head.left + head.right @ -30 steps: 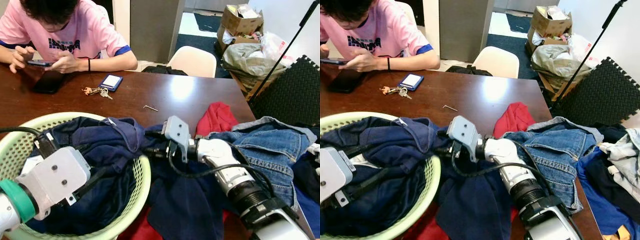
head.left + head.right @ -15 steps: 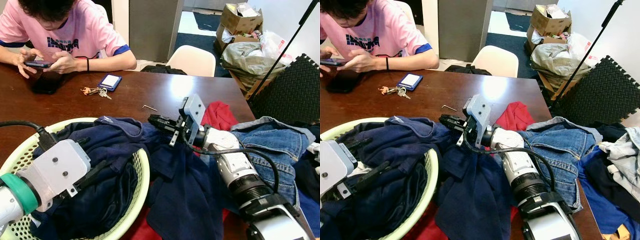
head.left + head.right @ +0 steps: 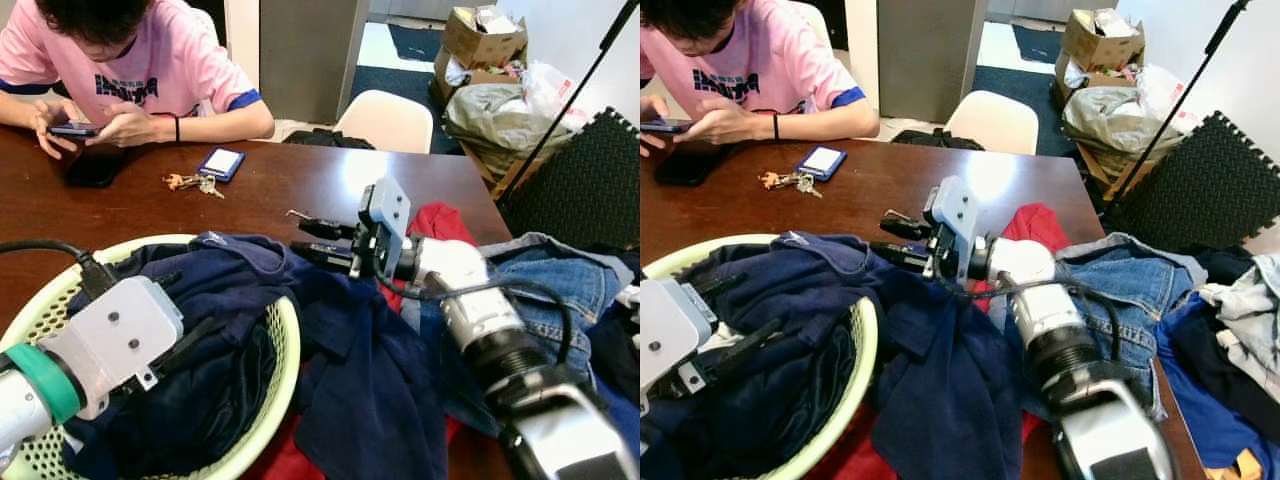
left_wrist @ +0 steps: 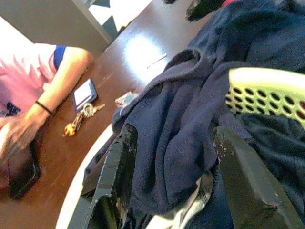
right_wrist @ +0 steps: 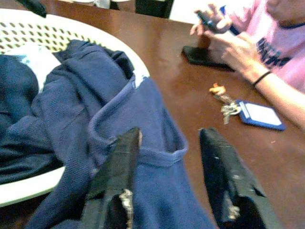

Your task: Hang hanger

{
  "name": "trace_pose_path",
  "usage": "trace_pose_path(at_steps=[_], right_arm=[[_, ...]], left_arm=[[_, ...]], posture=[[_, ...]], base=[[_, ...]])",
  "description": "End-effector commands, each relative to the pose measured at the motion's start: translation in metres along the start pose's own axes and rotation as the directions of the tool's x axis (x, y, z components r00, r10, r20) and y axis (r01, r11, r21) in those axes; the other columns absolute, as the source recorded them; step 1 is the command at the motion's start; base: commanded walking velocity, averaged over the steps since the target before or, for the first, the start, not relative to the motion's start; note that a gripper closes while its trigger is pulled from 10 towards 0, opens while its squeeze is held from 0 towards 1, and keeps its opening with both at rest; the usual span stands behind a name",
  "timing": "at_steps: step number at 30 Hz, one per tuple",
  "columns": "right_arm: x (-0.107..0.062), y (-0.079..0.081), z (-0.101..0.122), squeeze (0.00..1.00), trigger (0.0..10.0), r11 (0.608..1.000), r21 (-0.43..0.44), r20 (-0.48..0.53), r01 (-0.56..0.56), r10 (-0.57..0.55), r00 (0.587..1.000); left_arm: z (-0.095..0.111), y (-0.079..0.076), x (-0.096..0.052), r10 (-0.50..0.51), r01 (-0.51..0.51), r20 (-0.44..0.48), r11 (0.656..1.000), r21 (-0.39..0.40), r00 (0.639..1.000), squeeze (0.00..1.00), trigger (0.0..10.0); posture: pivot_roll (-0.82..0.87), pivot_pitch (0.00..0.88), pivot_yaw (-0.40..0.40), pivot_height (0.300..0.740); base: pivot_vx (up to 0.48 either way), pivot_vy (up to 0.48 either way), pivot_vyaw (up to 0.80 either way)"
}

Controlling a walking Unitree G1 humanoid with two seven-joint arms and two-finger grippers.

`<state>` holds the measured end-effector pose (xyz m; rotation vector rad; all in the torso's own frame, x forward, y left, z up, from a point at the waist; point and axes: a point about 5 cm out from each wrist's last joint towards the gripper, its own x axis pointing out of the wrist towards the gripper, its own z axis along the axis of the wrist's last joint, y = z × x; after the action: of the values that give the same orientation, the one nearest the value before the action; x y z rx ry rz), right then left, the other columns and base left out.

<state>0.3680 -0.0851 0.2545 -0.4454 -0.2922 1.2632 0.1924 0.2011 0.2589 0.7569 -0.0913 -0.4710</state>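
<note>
A navy garment lies heaped in a light green laundry basket and spills over its rim onto the brown table. My right gripper hovers just above the garment's collar near the basket's far rim, open, with nothing between its fingers. Seen from the right wrist, the gripper points nearly level over the collar. My left gripper reaches into the basket over the navy cloth. In the left wrist view the gripper is open, with the fabric lying beyond its fingers.
A person in a pink shirt sits across the table using a phone. Keys, a blue card holder and a small hex key lie on the table. A red cloth and denim are piled on the right.
My right gripper has risen out of the navy cloth and now hovers level above it, nearer the table's middle, with its fingers apart. The left arm has barely moved.
</note>
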Motion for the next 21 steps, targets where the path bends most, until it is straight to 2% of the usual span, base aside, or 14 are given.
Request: trace_pose_path(at_steps=[1,2,3,4,9,10,12,13,15,16,19,21], right_arm=[[0.0,0.003,-0.011,1.0,10.0,1.0,-0.003,-0.069,-0.03,0.029,0.997],[0.002,0.004,-0.014,0.66,10.0,0.998,-0.001,-0.109,-0.063,0.062,0.992],[0.002,0.004,-0.014,0.66,10.0,0.998,-0.001,-0.109,-0.063,0.062,0.992],[0.005,0.006,-0.019,0.0,10.0,0.995,-0.011,-0.161,-0.098,0.095,0.982],[0.009,0.011,-0.028,0.0,10.0,0.984,-0.041,-0.279,-0.172,0.154,0.948],[0.01,0.01,-0.029,0.0,9.2,0.984,-0.057,-0.301,-0.166,0.142,0.943],[0.011,0.009,-0.03,0.0,9.2,0.985,-0.068,-0.312,-0.159,0.131,0.941],[0.012,0.008,-0.029,0.0,4.6,0.986,-0.07,-0.31,-0.154,0.125,0.943],[0.012,0.007,-0.029,0.0,4.6,0.986,-0.069,-0.305,-0.15,0.123,0.944],[0.013,0.007,-0.028,0.0,0.0,0.988,-0.068,-0.296,-0.141,0.115,0.948],[0.014,0.003,-0.024,0.0,0.0,0.994,-0.046,-0.236,-0.099,0.085,0.968],[0.014,0.003,-0.024,0.0,0.0,0.994,-0.046,-0.236,-0.099,0.085,0.968]], left_arm=[[0.001,-0.002,0.001,-0.026,0.026,0.005,1.0,0.01,1.0,0.0,10.0],[0.001,-0.001,0.001,-0.032,0.032,0.006,0.999,0.014,0.999,0.0,10.0],[0.001,-0.001,0.001,-0.032,0.032,0.006,0.999,0.014,0.999,0.0,10.0],[0.001,0.0,0.0,-0.036,0.036,0.006,0.999,0.019,0.999,0.0,10.0],[0.003,0.002,0.0,-0.039,0.039,0.006,0.999,0.028,0.999,0.0,10.0],[0.003,0.003,0.0,-0.038,0.038,0.006,0.999,0.029,0.999,0.0,10.0],[0.003,0.003,0.0,-0.038,0.038,0.006,0.999,0.03,0.999,0.0,10.0],[0.003,0.002,0.0,-0.038,0.038,0.007,0.999,0.029,0.999,0.0,10.0],[0.003,0.002,0.0,-0.039,0.039,0.007,0.999,0.029,0.999,0.0,10.0],[0.003,0.002,0.0,-0.039,0.038,0.007,0.999,0.029,0.999,0.0,10.0],[0.002,0.002,0.0,-0.039,0.038,0.007,0.999,0.028,0.999,0.0,10.0],[0.002,0.002,0.0,-0.039,0.038,0.007,0.999,0.028,0.999,0.0,10.0]], posture=[[0.31,0.108,-0.022,0.74],[0.31,0.108,-0.018,0.74],[0.31,0.108,-0.018,0.74],[0.32,0.109,-0.016,0.74],[0.32,0.11,-0.017,0.74],[0.32,0.111,-0.016,0.74],[0.32,0.111,-0.016,0.74],[0.32,0.111,-0.016,0.74],[0.32,0.111,-0.016,0.74],[0.32,0.111,-0.016,0.74],[0.32,0.113,-0.013,0.74],[0.32,0.113,-0.013,0.74]], base=[[0.0,0.0,0.0],[0.0,0.0,0.0],[0.0,0.0,0.0],[0.0,0.0,0.0],[0.0,0.0,0.0],[0.0,0.0,0.0],[0.0,0.0,0.0],[0.0,0.0,0.0],[0.0,0.0,0.0],[0.0,0.0,0.0],[0.0,0.0,0.0],[0.0,0.0,0.0]])
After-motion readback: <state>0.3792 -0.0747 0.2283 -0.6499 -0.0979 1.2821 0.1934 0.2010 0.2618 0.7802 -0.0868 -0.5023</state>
